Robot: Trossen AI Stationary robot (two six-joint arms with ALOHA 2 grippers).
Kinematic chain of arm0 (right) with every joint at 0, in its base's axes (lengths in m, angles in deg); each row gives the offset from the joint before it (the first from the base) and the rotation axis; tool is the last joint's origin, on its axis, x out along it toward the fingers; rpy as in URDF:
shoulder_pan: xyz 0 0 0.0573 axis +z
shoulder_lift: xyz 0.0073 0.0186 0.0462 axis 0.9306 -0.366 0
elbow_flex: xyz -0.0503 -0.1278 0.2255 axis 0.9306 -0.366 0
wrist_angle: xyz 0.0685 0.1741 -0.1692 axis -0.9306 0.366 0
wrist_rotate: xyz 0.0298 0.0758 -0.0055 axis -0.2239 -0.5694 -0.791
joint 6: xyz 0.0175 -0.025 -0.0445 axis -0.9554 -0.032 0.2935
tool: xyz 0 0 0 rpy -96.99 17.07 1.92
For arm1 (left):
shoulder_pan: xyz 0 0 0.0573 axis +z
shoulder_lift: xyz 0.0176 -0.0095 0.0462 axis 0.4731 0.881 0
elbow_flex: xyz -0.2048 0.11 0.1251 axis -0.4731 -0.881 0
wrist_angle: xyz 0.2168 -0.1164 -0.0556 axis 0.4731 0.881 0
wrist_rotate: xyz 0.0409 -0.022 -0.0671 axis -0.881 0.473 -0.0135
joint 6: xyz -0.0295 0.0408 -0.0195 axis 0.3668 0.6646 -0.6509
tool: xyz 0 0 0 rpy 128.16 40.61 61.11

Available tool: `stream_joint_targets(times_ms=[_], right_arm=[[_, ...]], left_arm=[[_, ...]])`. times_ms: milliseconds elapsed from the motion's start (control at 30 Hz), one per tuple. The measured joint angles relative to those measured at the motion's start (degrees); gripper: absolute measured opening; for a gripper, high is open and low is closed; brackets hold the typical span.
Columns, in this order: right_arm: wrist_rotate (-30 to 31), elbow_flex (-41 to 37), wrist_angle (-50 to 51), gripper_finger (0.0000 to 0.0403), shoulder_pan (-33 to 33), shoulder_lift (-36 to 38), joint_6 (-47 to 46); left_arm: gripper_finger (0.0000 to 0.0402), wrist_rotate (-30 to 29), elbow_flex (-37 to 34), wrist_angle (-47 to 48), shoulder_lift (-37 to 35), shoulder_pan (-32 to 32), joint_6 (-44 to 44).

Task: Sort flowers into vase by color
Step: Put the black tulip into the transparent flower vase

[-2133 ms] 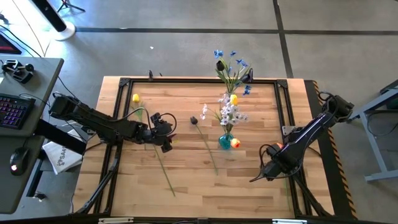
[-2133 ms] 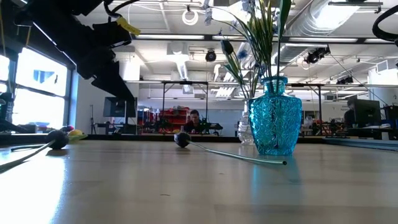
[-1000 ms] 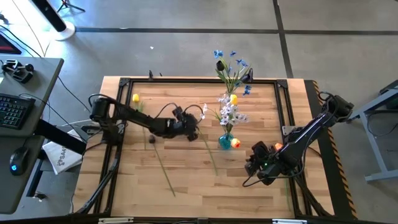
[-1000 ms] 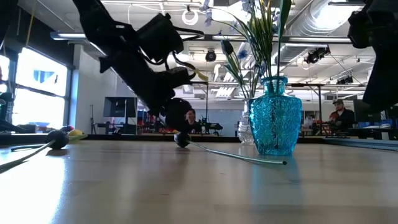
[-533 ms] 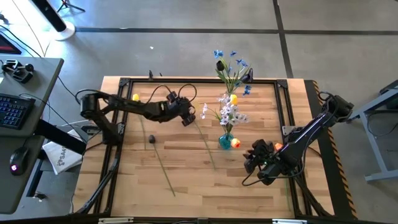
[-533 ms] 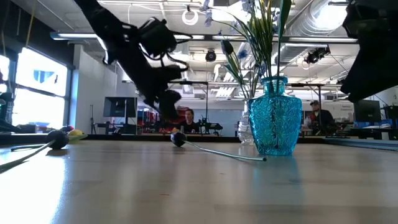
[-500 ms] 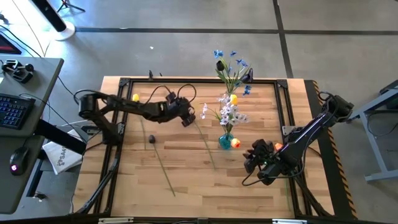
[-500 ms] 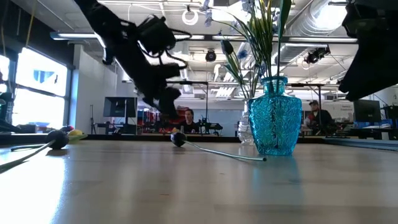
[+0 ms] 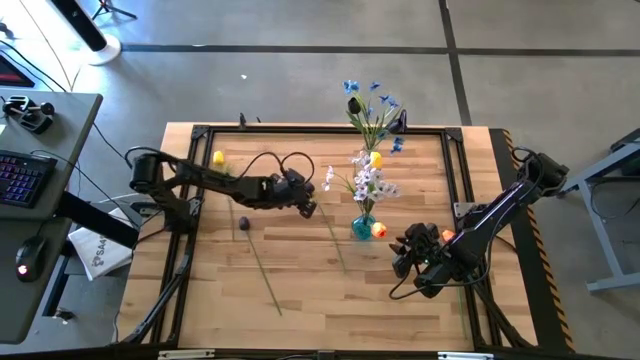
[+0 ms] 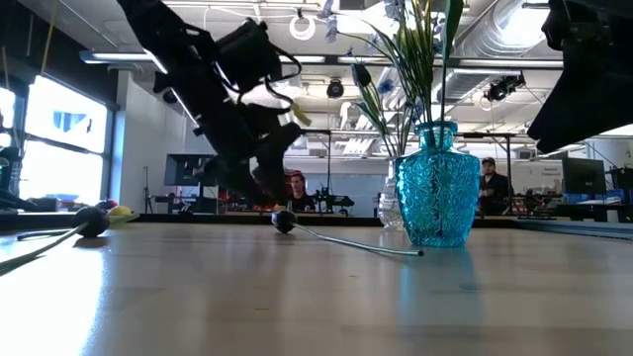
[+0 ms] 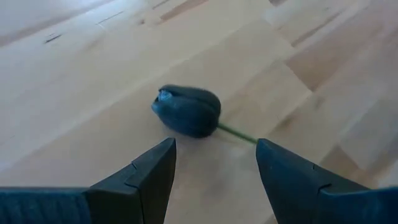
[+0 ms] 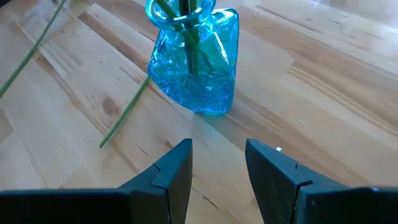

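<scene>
A near-black flower head (image 11: 186, 111) lies on the table, its thin green stem (image 9: 332, 240) running toward the near edge. My left gripper (image 11: 214, 162) hovers open just above and short of that head (image 10: 284, 220), touching nothing. My right gripper (image 12: 217, 168) is open and faces the blue glass vase (image 12: 199, 59), which holds pale lilac-white and yellow flowers (image 9: 368, 180). In the high view my right gripper (image 9: 403, 253) stands right of the vase (image 9: 361, 228). An orange-red flower head (image 9: 378, 230) sits beside the vase.
A second near-black flower (image 9: 243, 223) lies left of centre, its stem reaching toward the near edge. A yellow head (image 9: 218, 157) lies near the far left corner. Blue and dark flowers (image 9: 370, 105) stand at the far edge. A person (image 10: 489, 178) shows in the room behind.
My left gripper, low by the near-black head a second ago, rose and drew back toward the far edge, then came down over the head again, still open. The flower slid a little; the free end of its stem swung slightly toward the table's left.
</scene>
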Motion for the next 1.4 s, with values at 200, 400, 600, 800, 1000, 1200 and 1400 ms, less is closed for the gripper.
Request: stream_joint_targets(times_ms=[200, 400, 600, 800, 1000, 1200, 1400], right_arm=[[0.3, 0.0, -0.3, 0.0147, 0.0, 0.0, 0.9], [0.4, 0.0, -0.5, 0.0147, 0.0, 0.0, 1.0], [0.4, 0.0, -1.6, 0.0147, 0.0, 0.0, 1.0], [0.4, 0.0, -2.5, 0.0147, 0.0, 0.0, 1.0], [1.4, 0.0, -2.4, 0.0147, 0.0, 0.0, 1.1], [2.3, 0.0, -2.8, 0.0147, 0.0, 0.0, 3.6], [2.4, 0.0, -2.8, 0.0147, 0.0, 0.0, 3.6]], left_arm=[[0.0212, 2.2, 0.2, -4.8, 5.2, 3.3, 0.9], [0.0212, -0.1, 3.3, -4.9, 6.4, 8.4, 10.7], [0.0212, -4.5, 9.2, -3.6, 6.3, 15.8, 26.4], [0.0212, 1.7, 13.4, 8.2, 5.2, 16.5, 24.7], [0.0212, 3.1, 12.9, 18.5, 4.8, 8.6, 15.4], [0.021, 3.5, 12.9, 17.9, 4.8, 2.5, 7.3], [0.0188, 3.9, 12.9, 12.2, 7.1, 4.1, 5.9]])
